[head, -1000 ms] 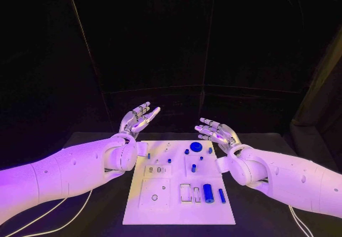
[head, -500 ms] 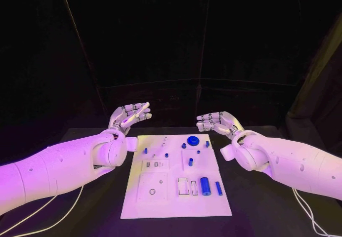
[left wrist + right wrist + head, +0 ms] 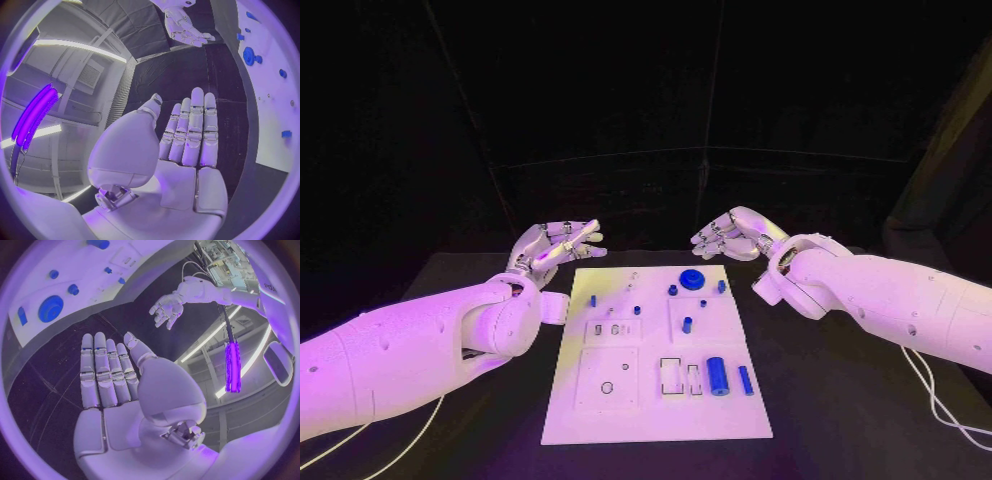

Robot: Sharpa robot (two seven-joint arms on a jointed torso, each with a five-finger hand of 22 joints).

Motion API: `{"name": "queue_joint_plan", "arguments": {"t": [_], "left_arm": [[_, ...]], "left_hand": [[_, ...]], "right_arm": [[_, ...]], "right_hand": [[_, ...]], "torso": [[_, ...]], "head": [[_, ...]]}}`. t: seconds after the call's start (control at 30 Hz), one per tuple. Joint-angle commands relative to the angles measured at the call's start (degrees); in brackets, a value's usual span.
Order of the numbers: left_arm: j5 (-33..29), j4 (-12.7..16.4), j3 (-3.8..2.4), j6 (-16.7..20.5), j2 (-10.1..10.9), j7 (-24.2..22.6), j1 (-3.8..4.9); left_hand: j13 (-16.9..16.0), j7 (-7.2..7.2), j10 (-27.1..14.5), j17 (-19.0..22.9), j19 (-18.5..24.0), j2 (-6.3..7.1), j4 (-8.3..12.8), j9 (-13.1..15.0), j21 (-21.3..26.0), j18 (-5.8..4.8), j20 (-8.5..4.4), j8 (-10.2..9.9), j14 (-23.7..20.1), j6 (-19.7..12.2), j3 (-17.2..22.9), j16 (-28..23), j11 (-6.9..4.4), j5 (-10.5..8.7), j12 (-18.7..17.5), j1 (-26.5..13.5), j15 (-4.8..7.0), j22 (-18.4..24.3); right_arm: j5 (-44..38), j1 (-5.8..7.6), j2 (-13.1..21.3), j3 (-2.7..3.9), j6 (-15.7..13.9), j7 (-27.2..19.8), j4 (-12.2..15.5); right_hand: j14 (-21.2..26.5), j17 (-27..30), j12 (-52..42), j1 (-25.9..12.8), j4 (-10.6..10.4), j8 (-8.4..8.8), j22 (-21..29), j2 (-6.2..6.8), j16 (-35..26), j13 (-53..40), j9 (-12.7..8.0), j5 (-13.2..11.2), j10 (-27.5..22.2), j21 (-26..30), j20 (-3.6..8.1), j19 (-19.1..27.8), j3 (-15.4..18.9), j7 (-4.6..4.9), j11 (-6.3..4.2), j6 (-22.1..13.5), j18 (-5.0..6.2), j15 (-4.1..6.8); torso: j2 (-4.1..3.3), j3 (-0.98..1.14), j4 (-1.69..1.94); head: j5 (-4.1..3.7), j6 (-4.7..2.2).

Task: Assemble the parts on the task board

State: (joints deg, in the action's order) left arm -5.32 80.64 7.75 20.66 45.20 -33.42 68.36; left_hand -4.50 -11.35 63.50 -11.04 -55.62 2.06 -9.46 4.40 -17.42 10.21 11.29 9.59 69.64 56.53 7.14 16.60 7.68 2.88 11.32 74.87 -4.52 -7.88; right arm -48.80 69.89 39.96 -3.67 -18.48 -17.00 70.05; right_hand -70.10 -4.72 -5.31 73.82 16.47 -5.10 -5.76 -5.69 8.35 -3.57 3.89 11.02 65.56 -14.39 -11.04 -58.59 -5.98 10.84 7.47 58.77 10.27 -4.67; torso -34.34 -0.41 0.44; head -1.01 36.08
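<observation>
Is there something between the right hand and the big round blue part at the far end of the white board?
Nothing visible stands between them. The right hand hovers open beyond the far edge of the board, holding nothing, and only bare black table and bare board lie between it and the round blue part.

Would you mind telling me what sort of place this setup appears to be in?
Probably a robotics lab or test cell. A white task board with small blue parts lies on a black table under dark drapes; the left robot hand and right robot hand hover empty.
</observation>
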Motion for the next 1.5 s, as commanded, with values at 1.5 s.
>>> {"name": "queue_joint_plan", "arguments": {"t": [1.5], "left_arm": [[3.3, 12.4, -0.06, -4.4, 5.5, 2.3, 0.26]], "left_hand": [[0.6, -0.20, 0.7, -1.2, -1.4, -0.87, 2.1, -0.6, 0.9, 0.34, 0.08, -2.0, 0.4, 0.8, -0.4, -2.0, 0.27, -0.07, -2.7, -0.1, -0.21, 0.9]], "right_arm": [[-44.7, 2.74, -5.9, 0.11, 10.4, 19.3, -1.3]], "right_hand": [[-15.8, -48.1, 1.5, -1.8, -1.0, 1.42, -22.3, 4.09, 58.8, 0.0, -0.1, -3.5, -1.0, -36.6, 5.82, -12.3, -7.4, -1.67, -1.91, -0.4, -0.17, 4.29]], "torso": [[-7.63, -0.71, 3.24]], "head": [[-2.66, -0.93]]}}
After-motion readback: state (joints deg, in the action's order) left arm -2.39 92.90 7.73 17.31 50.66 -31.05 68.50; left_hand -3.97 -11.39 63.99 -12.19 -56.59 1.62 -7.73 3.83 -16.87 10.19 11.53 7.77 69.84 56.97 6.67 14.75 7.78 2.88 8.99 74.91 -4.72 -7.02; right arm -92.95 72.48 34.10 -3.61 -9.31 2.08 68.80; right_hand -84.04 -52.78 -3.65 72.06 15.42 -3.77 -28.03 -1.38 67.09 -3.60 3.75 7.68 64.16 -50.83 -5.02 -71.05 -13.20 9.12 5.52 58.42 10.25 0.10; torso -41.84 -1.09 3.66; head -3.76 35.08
